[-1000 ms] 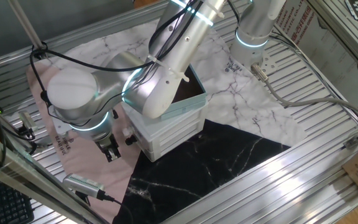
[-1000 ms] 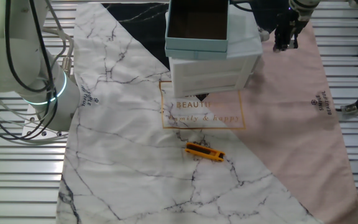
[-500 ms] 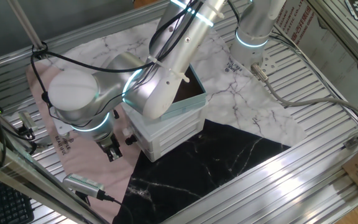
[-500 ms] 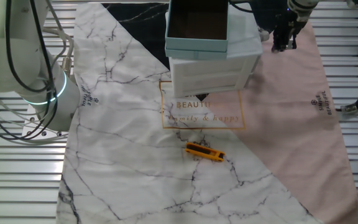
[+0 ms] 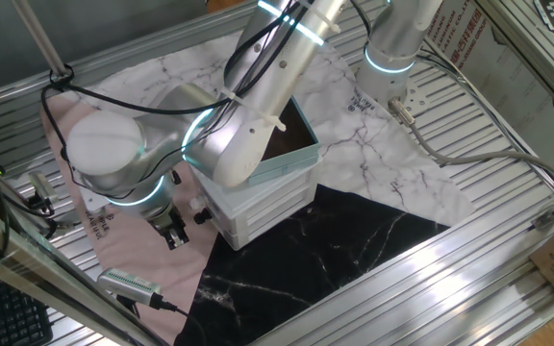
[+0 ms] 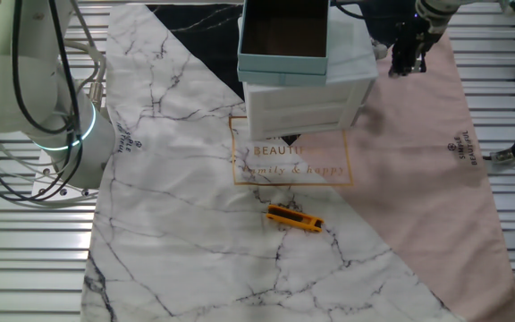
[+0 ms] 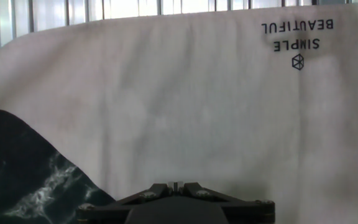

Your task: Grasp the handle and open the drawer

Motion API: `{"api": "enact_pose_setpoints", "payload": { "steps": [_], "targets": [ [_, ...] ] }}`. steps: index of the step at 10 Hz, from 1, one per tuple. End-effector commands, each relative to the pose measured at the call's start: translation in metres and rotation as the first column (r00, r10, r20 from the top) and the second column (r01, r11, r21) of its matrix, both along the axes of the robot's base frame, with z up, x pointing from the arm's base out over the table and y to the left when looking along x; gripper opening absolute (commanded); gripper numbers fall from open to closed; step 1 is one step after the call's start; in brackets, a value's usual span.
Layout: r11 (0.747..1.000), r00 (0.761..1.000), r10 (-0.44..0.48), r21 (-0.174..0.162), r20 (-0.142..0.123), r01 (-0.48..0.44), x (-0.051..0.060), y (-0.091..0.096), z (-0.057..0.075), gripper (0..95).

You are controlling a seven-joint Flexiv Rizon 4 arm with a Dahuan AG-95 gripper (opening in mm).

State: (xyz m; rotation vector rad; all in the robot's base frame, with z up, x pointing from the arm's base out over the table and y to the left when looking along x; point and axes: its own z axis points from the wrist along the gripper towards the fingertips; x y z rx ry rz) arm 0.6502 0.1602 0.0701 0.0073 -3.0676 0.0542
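The small white cabinet (image 5: 263, 204) stands mid-table, and its lowest drawer (image 5: 221, 228) looks closed. Its handle, a small black knob (image 5: 201, 217), sticks out toward the pink cloth. My gripper (image 5: 172, 237) hangs just left of the knob, apart from it, with its fingers pointing down at the cloth. The other fixed view shows the gripper (image 6: 405, 64) right of the cabinet (image 6: 307, 105), and the black knob is hidden there. In the hand view the gripper (image 7: 176, 185) is shut on nothing, and only cloth lies below it.
A teal box (image 5: 294, 152) with a brown inside sits on the cabinet. A pale knob (image 5: 196, 203) is just above the black one. A grey device (image 5: 128, 284) with a cable lies near the front left. An orange tool (image 6: 294, 218) lies on the marble cloth.
The arm's elbow has shifted slightly left. The gripper has barely moved and stays shut beside the knob.
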Motion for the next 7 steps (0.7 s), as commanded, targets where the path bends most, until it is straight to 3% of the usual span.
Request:
{"api": "enact_pose_setpoints", "payload": {
  "steps": [1, 3, 4, 7],
  "targets": [
    [1.0, 1.0, -0.001, 0.008, -0.022, 0.002, -0.0003, 0.0001, -0.0011, 0.0],
    [1.0, 0.999, 0.0, 0.011, -0.045, 0.001, -0.0004, 0.0001, -0.0009, 0.0],
    [1.0, 0.999, 0.001, 0.013, -0.052, -0.001, -0.0004, 0.0001, -0.0009, 19.0],
    [1.0, 0.997, 0.007, 0.022, -0.072, -0.005, -0.0006, 0.0, -0.001, 19.0]
  ]
}}
